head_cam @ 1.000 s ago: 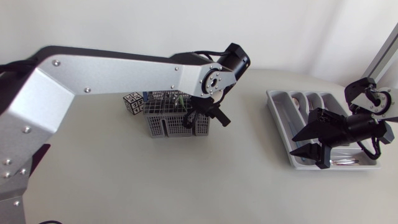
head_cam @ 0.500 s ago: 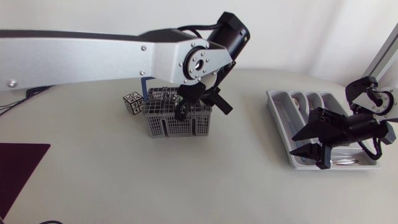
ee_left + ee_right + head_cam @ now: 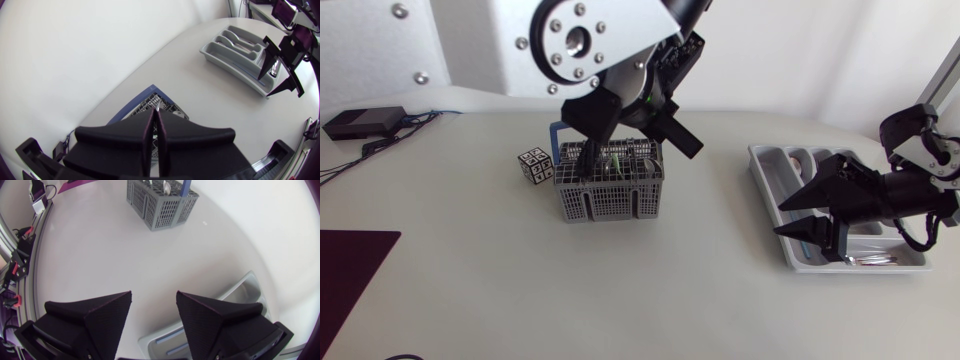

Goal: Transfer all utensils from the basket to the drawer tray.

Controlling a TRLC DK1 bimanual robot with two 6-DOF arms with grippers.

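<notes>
The left gripper [image 3: 156, 114] hung over the basket [image 3: 610, 190], fingers pressed together; whether they pinched anything, I couldn't tell. Utensils [image 3: 616, 162] stood in the basket. Well apart, the right gripper [image 3: 782, 218] gaped over the tray [image 3: 770, 165].

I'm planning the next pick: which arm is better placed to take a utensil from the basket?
Left. The left tool is right above the basket, while the right tool hangs open over the tray, well away from the basket.
</notes>
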